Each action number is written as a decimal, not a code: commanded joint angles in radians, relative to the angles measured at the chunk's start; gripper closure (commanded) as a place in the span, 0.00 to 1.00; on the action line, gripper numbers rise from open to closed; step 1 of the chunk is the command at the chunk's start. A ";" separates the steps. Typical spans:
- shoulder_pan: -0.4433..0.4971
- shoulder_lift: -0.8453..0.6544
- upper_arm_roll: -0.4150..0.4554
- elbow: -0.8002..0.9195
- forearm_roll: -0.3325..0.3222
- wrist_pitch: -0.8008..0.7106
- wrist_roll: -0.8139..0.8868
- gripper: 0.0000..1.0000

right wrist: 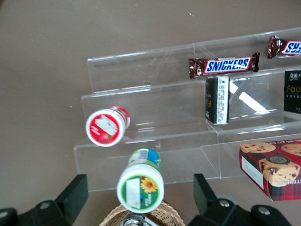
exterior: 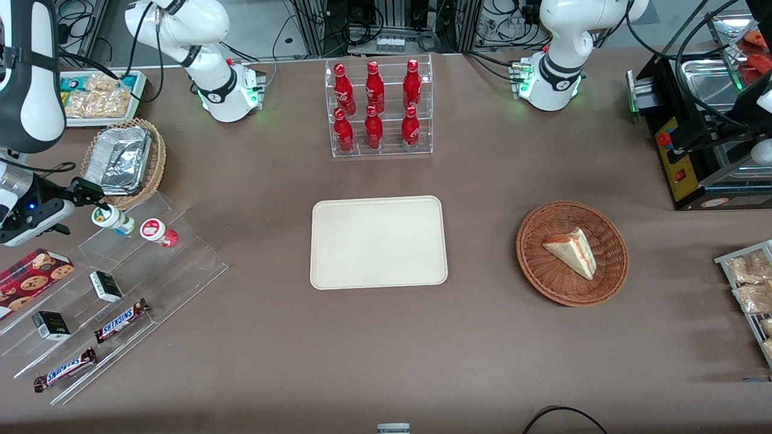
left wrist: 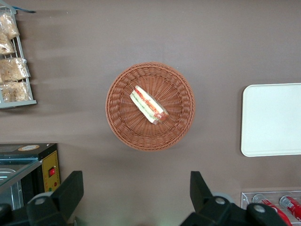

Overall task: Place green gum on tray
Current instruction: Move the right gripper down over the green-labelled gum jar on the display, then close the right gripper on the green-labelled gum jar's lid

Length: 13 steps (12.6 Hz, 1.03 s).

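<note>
The green gum (exterior: 113,220) is a small canister with a white lid and a green sunflower mark, resting on the top step of a clear stepped stand (exterior: 120,283). My right gripper (exterior: 77,208) is open just short of its lid, toward the working arm's end of the table. In the right wrist view the gum (right wrist: 140,187) shows between the two spread fingers (right wrist: 70,197) with gaps on both sides. The red-lidded canister (exterior: 158,232) sits beside it, also in the right wrist view (right wrist: 106,127). The cream tray (exterior: 379,242) lies bare mid-table and shows in the left wrist view (left wrist: 270,120).
A wicker basket with a foil tray (exterior: 123,160) stands close to the gum, farther from the front camera. The stand also holds Snickers bars (exterior: 120,320), small dark boxes (exterior: 106,286) and a cookie box (exterior: 33,274). A rack of red bottles (exterior: 377,108) and a sandwich basket (exterior: 572,253) surround the tray.
</note>
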 commanded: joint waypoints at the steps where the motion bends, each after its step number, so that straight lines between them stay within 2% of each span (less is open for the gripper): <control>1: -0.002 -0.043 -0.020 -0.104 0.000 0.103 -0.021 0.00; 5: -0.002 -0.044 -0.028 -0.149 0.020 0.117 -0.019 0.00; 13: -0.002 -0.040 -0.029 -0.196 0.019 0.186 -0.021 0.00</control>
